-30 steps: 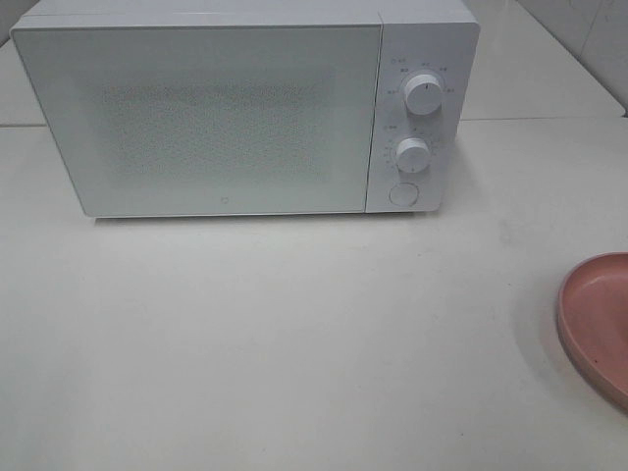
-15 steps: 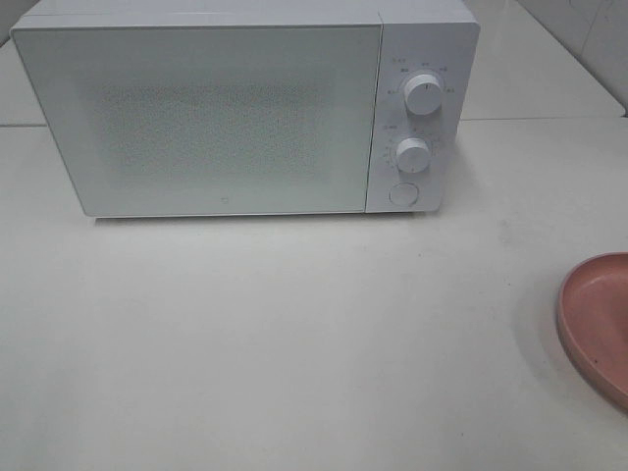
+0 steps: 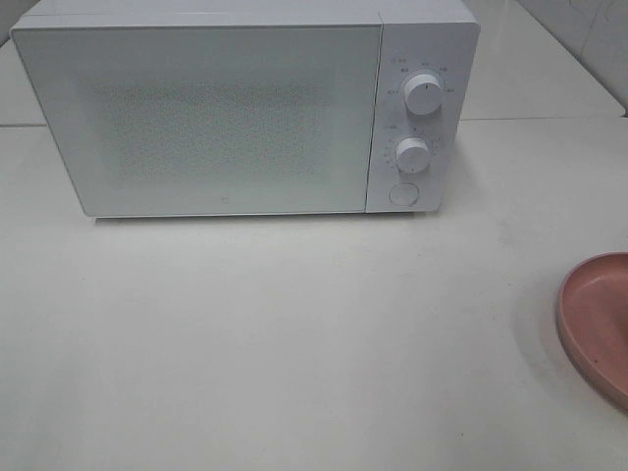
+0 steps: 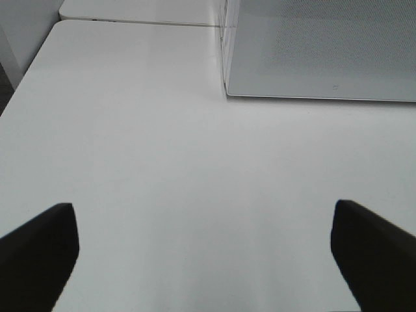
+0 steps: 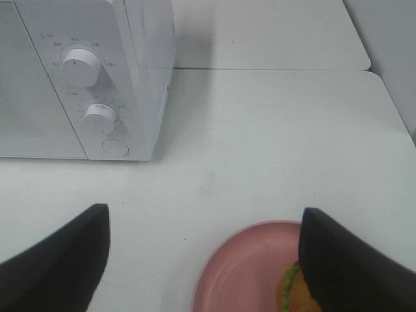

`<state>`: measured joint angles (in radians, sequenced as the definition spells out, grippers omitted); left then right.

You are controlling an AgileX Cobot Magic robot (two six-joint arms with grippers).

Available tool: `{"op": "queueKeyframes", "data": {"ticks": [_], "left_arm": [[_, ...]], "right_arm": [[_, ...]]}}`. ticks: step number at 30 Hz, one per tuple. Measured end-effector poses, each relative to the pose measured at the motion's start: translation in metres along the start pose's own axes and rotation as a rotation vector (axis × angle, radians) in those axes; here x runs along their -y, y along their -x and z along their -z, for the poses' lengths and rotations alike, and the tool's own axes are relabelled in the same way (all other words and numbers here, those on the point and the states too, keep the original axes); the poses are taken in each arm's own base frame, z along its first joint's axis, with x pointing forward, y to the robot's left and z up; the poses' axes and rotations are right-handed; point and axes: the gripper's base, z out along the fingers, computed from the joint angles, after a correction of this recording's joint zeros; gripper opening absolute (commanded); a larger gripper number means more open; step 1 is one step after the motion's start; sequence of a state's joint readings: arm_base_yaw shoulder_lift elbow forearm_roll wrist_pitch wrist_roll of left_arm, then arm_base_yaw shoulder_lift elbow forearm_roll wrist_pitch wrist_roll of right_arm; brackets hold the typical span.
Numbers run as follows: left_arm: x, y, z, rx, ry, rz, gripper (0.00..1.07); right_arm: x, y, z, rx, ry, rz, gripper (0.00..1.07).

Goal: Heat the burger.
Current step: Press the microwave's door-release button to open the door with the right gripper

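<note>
In the right wrist view only a sliver of the burger (image 5: 291,296) shows: green lettuce and golden bun on a pink plate (image 5: 242,276), mostly hidden behind one dark finger. My right gripper (image 5: 205,218) hangs open above the plate's near side, with nothing between its fingers. My left gripper (image 4: 203,221) is wide open over bare table, to the left of the microwave's front. The white microwave (image 3: 226,108) stands at the back with its door shut. Neither gripper appears in the exterior high view, where the burger is out of frame.
Two white knobs (image 3: 423,93) and a round button (image 3: 402,194) sit on the microwave's right panel. The pink plate (image 3: 601,324) lies at the table's right edge, cut off by the frame. A seam between table tops runs behind the microwave.
</note>
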<state>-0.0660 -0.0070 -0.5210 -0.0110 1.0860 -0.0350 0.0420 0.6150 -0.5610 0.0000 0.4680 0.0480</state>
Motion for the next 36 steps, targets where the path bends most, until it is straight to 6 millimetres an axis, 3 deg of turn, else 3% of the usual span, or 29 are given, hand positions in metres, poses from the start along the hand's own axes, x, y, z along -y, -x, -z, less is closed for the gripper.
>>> {"op": "queueKeyframes", "data": {"ticks": [11,15,17,23,25,36], "left_arm": [[0.000,0.000,0.000,0.000,0.000,0.000,0.98],[0.000,0.000,0.000,0.000,0.000,0.000,0.98],[0.000,0.000,0.000,0.000,0.000,0.000,0.98],[0.000,0.000,0.000,0.000,0.000,0.000,0.98],[0.000,0.000,0.000,0.000,0.000,0.000,0.98],[0.000,0.000,0.000,0.000,0.000,0.000,0.98]], "right_arm": [[-0.001,0.012,-0.040,0.036,0.002,0.000,0.76],[0.000,0.008,-0.053,0.068,0.003,0.000,0.76],[0.000,0.001,-0.071,0.108,0.003,0.016,0.76],[0.000,-0.002,-0.086,0.164,0.008,0.020,0.76],[0.000,-0.007,-0.101,0.196,0.013,0.031,0.76],[-0.002,-0.025,-0.133,0.279,0.032,0.104,0.76]]}}
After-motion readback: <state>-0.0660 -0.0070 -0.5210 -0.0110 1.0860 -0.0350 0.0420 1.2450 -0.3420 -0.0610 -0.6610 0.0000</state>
